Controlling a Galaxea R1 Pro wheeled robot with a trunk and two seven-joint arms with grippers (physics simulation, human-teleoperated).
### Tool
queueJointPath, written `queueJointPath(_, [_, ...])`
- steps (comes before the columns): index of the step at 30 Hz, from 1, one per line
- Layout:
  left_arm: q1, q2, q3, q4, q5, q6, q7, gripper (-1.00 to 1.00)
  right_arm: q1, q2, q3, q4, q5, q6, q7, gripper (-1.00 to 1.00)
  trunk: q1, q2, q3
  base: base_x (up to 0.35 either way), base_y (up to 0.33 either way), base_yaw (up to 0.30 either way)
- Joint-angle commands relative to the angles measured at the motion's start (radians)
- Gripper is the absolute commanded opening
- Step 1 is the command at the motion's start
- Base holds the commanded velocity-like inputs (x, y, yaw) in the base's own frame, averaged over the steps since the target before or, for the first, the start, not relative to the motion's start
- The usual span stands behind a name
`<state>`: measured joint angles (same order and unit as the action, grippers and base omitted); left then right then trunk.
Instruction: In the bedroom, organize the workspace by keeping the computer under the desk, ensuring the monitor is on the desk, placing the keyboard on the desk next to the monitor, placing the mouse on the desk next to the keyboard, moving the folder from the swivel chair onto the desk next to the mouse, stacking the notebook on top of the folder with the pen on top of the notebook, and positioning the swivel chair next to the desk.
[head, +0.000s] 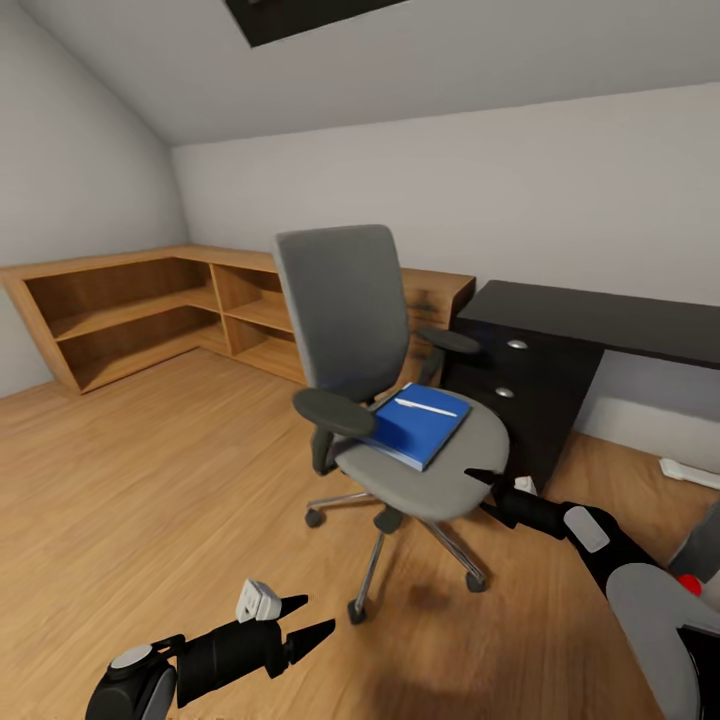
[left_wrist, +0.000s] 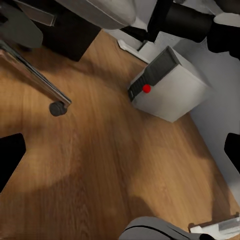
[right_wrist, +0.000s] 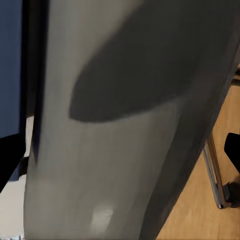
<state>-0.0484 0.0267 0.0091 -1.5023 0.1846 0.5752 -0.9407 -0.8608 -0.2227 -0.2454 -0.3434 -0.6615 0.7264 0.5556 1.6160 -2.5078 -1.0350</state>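
Observation:
The grey swivel chair (head: 345, 310) stands in mid-room beside the black desk (head: 600, 315). On its seat lies the blue folder (head: 415, 428), with a thin white pen (head: 426, 407) on top. My right gripper (head: 485, 492) is open at the seat's near edge; the right wrist view has the grey seat (right_wrist: 130, 125) close between its fingertips and the folder (right_wrist: 10, 65) beyond. My left gripper (head: 305, 620) hangs open low over the floor. In the left wrist view the grey computer (left_wrist: 170, 87) with its red light sits on the floor near a chair castor (left_wrist: 57, 107).
A low light-wood cabinet (head: 150, 310) runs along the left and back walls. The desk's drawer unit (head: 515, 390) is just right of the chair. A white object (head: 690, 470) lies on the floor under the desk. Open plank floor (head: 150, 480) spreads to the left.

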Motion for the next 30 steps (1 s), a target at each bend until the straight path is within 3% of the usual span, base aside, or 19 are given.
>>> queueJointPath(1, [-0.001, 0.000, 0.000, 0.001, 0.006, 0.008, -0.001, 1.00, 0.000, 0.000, -0.006, 0.000, 0.000, 0.007, 0.001, 1.00, 0.000, 0.000, -0.001, 0.003, 0.000, 0.248])
queueJointPath(10, [-0.001, -0.002, -0.001, 0.002, 0.004, 0.008, 0.000, 1.00, 0.000, 0.000, -0.006, 0.000, 0.000, 0.007, 0.002, 1.00, 0.000, 0.000, -0.001, 0.119, 0.000, 0.229])
queueJointPath(25, [-0.001, -0.004, -0.004, 0.002, 0.003, 0.008, -0.001, 1.00, -0.001, 0.000, -0.006, 0.001, 0.001, 0.007, 0.001, 1.00, 0.000, 0.000, -0.001, 0.302, -0.089, 0.010])
queueJointPath(30, [-0.001, -0.004, -0.004, 0.002, 0.003, 0.008, -0.001, 1.00, 0.000, 0.000, -0.006, 0.001, 0.001, 0.007, 0.001, 1.00, 0.000, 0.000, -0.001, 0.094, 0.041, 0.000])
